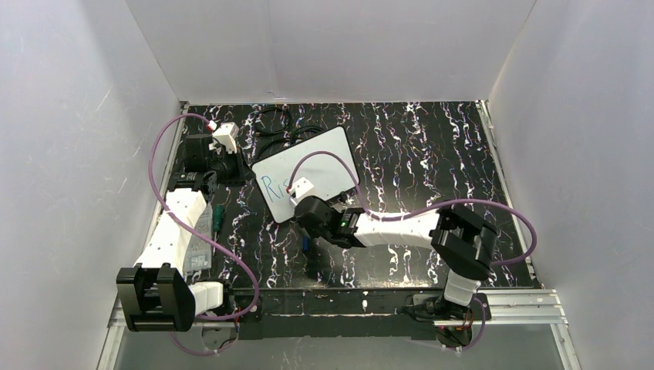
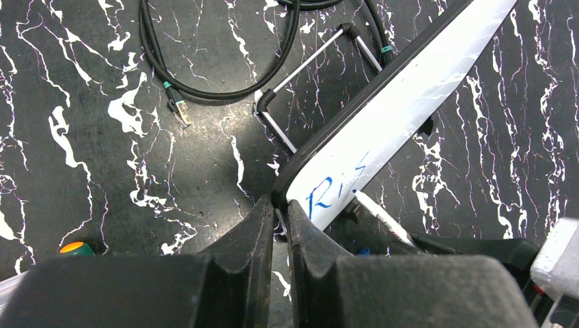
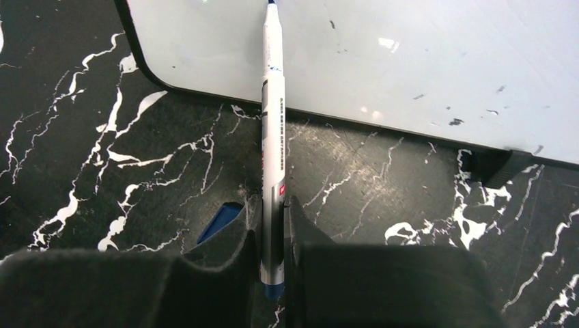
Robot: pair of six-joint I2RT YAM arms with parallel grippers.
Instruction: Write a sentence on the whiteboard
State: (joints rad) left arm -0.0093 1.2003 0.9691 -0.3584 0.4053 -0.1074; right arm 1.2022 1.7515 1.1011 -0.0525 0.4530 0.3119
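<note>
Right wrist camera has the right gripper (image 3: 273, 208) clamped on the tail of a white marker (image 3: 273, 116), whose tip meets the whiteboard (image 3: 410, 61) at the frame's top. Left wrist camera shows the left gripper (image 2: 280, 208) nearly closed, pinching the board's lower corner. The sentence (image 2: 334, 186) reads only "Ris", just above that corner. Gripped so far back, the marker could pivot under pressure, or the propped board could slip from that small pinch, skewing the letters.

Sentence (image 1: 271, 186) partly hidden — behind R arm (image 1: 385, 226), top view.
</note>
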